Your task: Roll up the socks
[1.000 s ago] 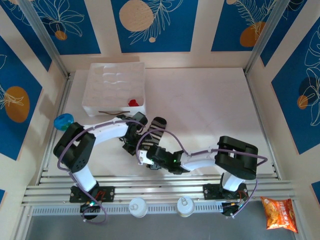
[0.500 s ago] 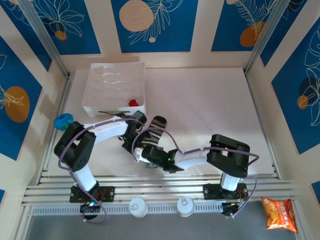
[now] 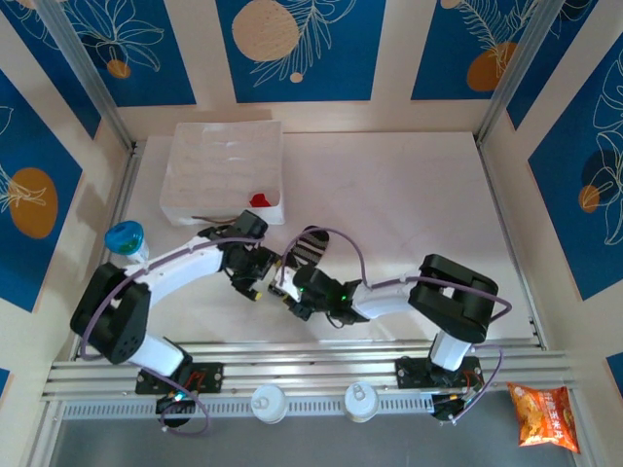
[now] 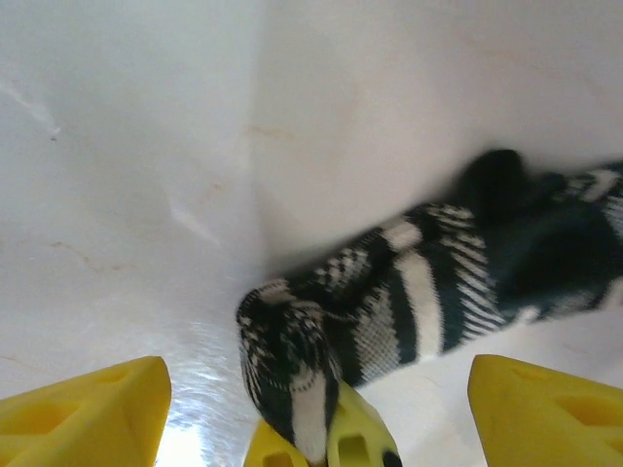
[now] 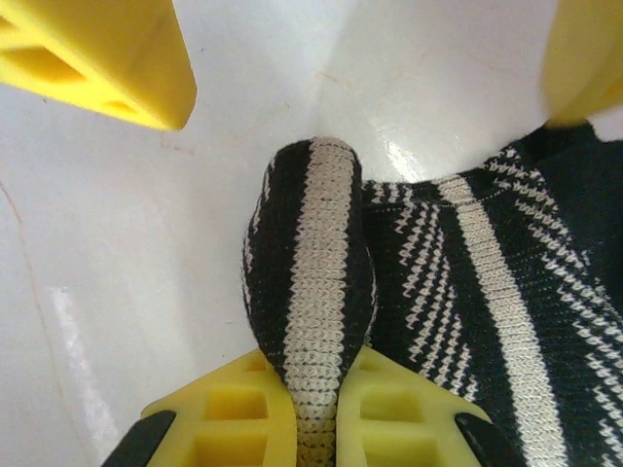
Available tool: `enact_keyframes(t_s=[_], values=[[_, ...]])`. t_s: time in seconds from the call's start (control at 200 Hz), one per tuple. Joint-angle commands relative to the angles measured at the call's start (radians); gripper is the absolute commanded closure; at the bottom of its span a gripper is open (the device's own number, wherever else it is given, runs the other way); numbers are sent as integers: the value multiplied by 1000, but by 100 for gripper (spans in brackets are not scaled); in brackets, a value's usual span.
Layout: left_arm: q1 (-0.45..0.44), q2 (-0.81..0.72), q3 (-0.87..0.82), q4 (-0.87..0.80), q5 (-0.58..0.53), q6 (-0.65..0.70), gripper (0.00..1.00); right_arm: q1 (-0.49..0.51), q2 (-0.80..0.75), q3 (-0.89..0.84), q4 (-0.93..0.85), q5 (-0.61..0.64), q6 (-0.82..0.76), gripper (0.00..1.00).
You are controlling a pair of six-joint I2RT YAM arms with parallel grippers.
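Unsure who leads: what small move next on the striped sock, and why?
Probably turn the right gripper toward the body of the striped sock to start the roll: it is shut on the bunched end, while the left gripper is open, holding nothing.

No legible txt; snack bag (image 3: 543, 416) print too small.

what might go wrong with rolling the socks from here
1. The right end effector pinches just a narrow fold of the striped sock; a tug may slip it free.
2. The left end effector stands open astride that pinch; closing could hit the right one.
3. The red sock sits in the tray, apart from the striped one.
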Motion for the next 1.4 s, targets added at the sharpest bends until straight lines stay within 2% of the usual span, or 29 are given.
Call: enact_keyframes(t_s=[0.0, 0.09, 0.205, 0.33, 0.45, 0.745, 0.855, 0.95, 1.03, 1.145, 1.356, 1.396], values=[[11, -68, -68, 121, -18, -6, 21, -85, 38, -73, -130, -215, 106, 100], [10, -89, -126, 223, 20, 15, 28, -147, 51, -75, -125, -323, 153, 100], [2, -93, -152, 228, 52, 65, 36, -210, 89, -70, -131, -455, 202, 100], [-18, -95, -187, 285, 54, 62, 42, -254, 137, -32, -168, -561, 230, 100], [-39, -50, -185, 357, 50, 60, 45, -297, 163, -14, -174, -621, 265, 100], [-96, 35, -191, 396, 34, 46, 54, -355, 230, 53, -262, -712, 279, 100], [-104, 76, -188, 410, 28, 50, 68, -357, 242, 62, -273, -711, 277, 100], [-107, 123, -152, 315, 20, 68, 80, -351, 225, 57, -265, -677, 266, 100], [-109, 156, -122, 213, 19, 85, 89, -337, 183, 49, -254, -621, 241, 82], [-110, 194, -89, 102, 17, 104, 92, -289, 51, -7, -176, -483, 165, 55], [-111, 219, -56, 49, 13, 111, 93, -205, -187, -79, -104, -198, -22, 46], [-110, 225, -46, 35, 11, 115, 93, -184, -222, -86, -107, -136, -52, 41]])
